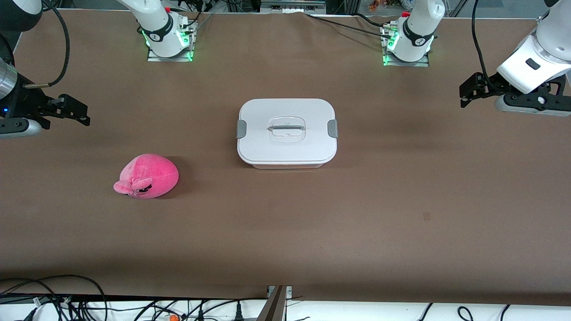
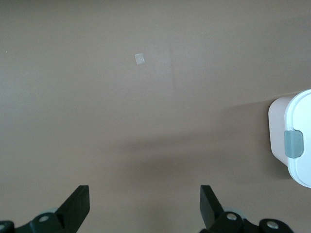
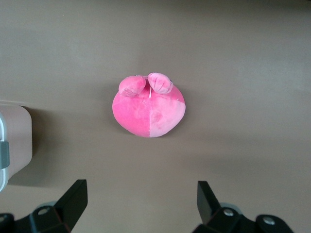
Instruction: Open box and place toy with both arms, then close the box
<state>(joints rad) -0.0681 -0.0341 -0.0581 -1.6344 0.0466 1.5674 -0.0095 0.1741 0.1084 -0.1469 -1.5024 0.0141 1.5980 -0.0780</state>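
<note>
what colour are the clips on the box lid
Grey clips on the white box lid, clearest in the front view.

We see the box at the centre of the frame, a rounded-rectangular container with a flat white lid shut on a pale pink base, a grey clip on each short side and a recessed handle in the middle. We find the toy, a bright pink egg-shaped plush with an angry face, at lower left, well apart from it.
</note>
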